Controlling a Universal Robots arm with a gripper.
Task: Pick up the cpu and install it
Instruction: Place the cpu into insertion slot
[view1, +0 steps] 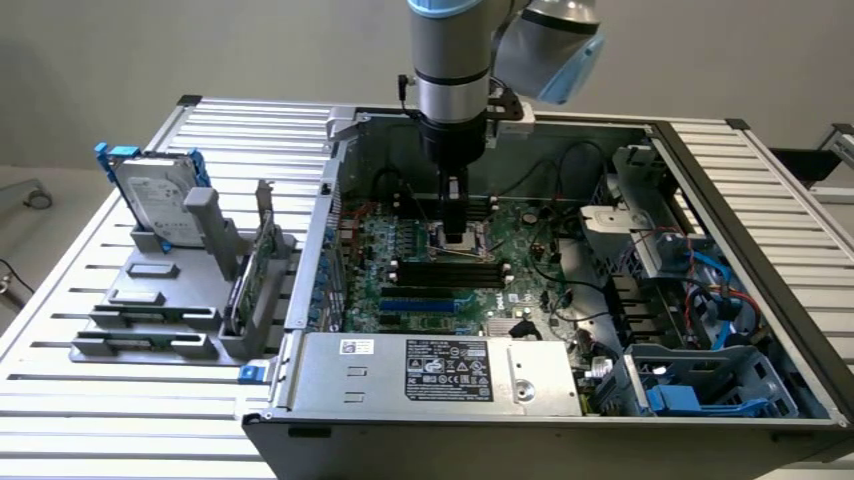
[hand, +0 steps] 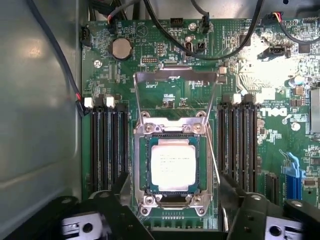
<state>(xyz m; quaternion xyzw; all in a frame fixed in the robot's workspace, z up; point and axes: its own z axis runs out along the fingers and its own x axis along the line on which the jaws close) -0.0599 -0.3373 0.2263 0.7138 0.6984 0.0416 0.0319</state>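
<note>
The gripper (view1: 457, 222) hangs directly over the socket (hand: 140, 165) of the green board (hand: 125, 75), jaws spread wide and holding nothing, evidently because the cpu (hand: 173, 167) lies flat inside that socket, its retaining plate (hand: 175, 77) raised clear.

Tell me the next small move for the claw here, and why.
Probably lift the claw straight up, without closing. Its jaws stand open on either side of the socket, nothing is held, and the cpu already appears to lie flat inside the socket.
</note>
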